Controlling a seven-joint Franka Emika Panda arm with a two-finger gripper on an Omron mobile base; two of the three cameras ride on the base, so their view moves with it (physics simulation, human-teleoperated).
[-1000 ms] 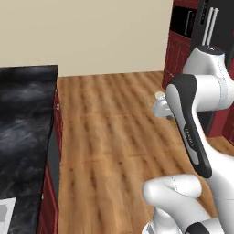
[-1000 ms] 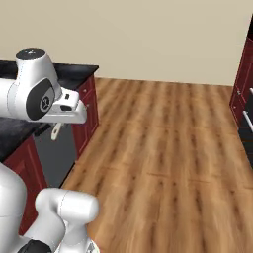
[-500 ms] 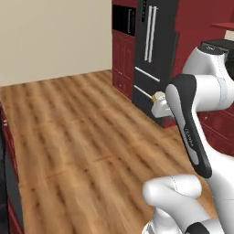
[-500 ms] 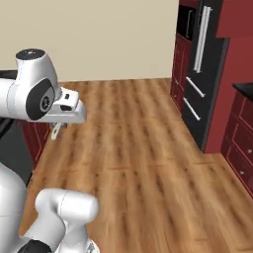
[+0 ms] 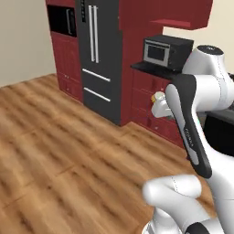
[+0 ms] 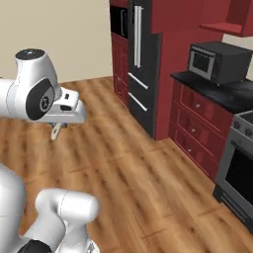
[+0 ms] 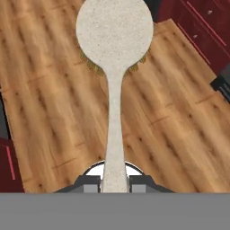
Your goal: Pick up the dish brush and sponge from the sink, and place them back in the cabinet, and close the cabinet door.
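No readable brand, label or text anywhere. One cream-white round-headed dish brush with thin pale handle point(image 7: 114, 67): handle runs up frame centre in the hand view, head at top centre, greenish bristles fringing its lower rim. White arm's two-finger gripper point(image 7: 115, 183), bottom centre, has its jaws narrow, clamped on the handle end. Brush hangs over the wood plank floor point(image 7: 54, 112). In the right base view the brush point(image 6: 56, 131) sticks down below the hand at mid left. One dark grey refrigerator with long silver handles point(image 5: 98, 55) upper centre of the left base view; one black microwave point(image 6: 217, 59) on the dark tabletop point(image 6: 225, 96), upper right; one oven point(image 6: 239, 173) at right edge; red drawers with small knobs point(image 6: 197, 126) below the tabletop.
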